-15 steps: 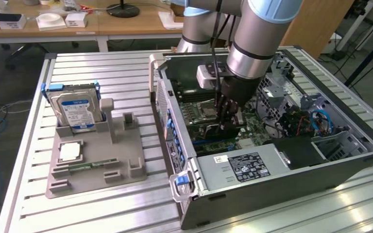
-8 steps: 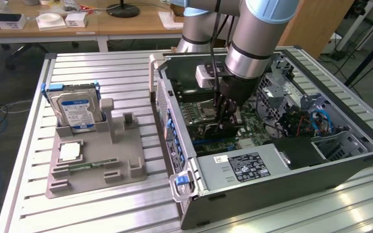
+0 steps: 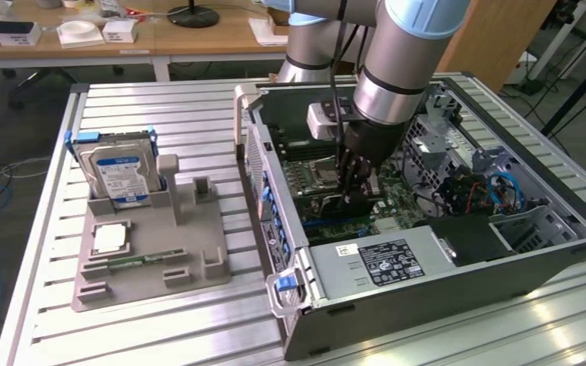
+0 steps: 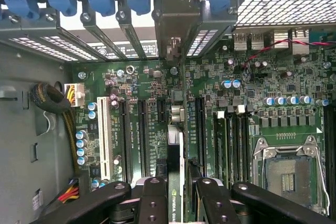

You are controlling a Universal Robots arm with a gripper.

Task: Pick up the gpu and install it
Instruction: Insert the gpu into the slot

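Exterior view, well out from the gripper [image 3: 354, 183] towards the exterior view's left: a silver hard drive with blue-white label [image 3: 120, 171] stands upright in a grey moulded holder tray [image 3: 150, 274] on the slatted metal table [image 3: 171, 114]; a small square silver processor chip [image 3: 110, 238] lies flat in the same tray; both are well apart from the gripper.

The gripper reaches down inside the open black tower computer case [image 3: 476, 290], close above the green motherboard [image 3: 395, 206].

Wrist view: the gripper [image 4: 178, 184] is opening around the gpu [image 4: 176, 153], a thin dark circuit card seen edge-on, with a black finger [image 4: 152, 200] on each side; the card is upright and runs parallel to the long black expansion slots [image 4: 142, 135] that lie just beside it on either side; a white slot [image 4: 105, 140] lies further out on one side; an empty silver processor socket [image 4: 286, 174] lies well off on the other.

Status, as judged: pick-up done; card brought into the case and lined up with the slot rows. Seating: cannot tell; the card hides its own lower edge. Install not confirmed; grip being released.
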